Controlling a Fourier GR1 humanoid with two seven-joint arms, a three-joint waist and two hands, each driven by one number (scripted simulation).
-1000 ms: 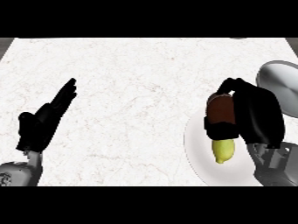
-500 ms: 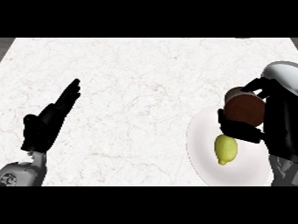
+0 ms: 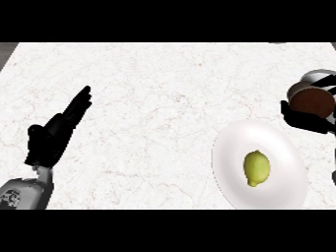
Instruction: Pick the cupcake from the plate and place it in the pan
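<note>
At right edge, above the plate: right hand curled round the cupcake, brown top showing, carried clear of the plate and over the grey pan, of which only a sliver shows. Lemon lies alone on the plate. Left hand rests open at the lower left, fingers straight. Judgement: the carry looks nearly done. To do it well, centre the cupcake over the pan, keep it upright, lower until it sits, then uncurl.
</note>
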